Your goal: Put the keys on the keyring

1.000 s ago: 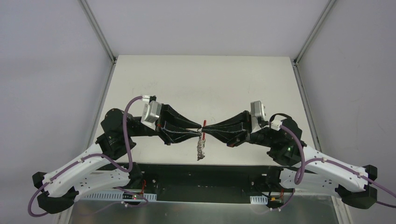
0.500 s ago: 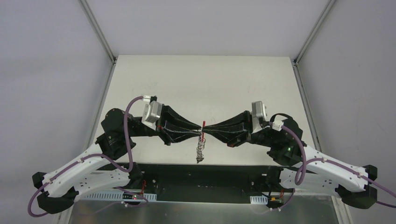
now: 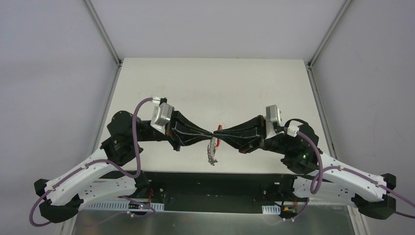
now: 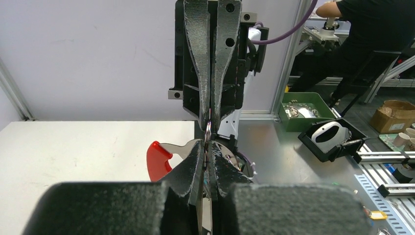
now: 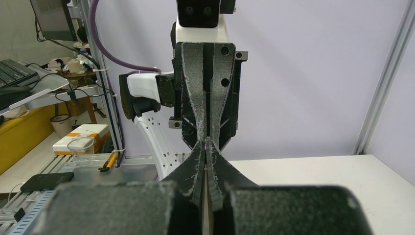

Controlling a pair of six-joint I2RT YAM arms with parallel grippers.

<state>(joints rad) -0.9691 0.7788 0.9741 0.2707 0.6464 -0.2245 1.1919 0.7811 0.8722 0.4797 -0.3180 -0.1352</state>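
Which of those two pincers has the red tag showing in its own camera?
The left pincer: the red tag sticks out beside its tips in its wrist view. The right pincer's view shows no red.

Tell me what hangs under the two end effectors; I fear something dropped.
The keyring dangles below the left end effector and right end effector, its red tag alongside, above the table. What the shut tips pinch is the keyring's wire.

The crescent plastic tag [image 4: 157,160] was bright red, the keyring [image 3: 212,152] of thin wire loops silvery, the grainy left gripper [image 4: 207,147] matt black, the flat tabletop [image 3: 195,83] off-white.
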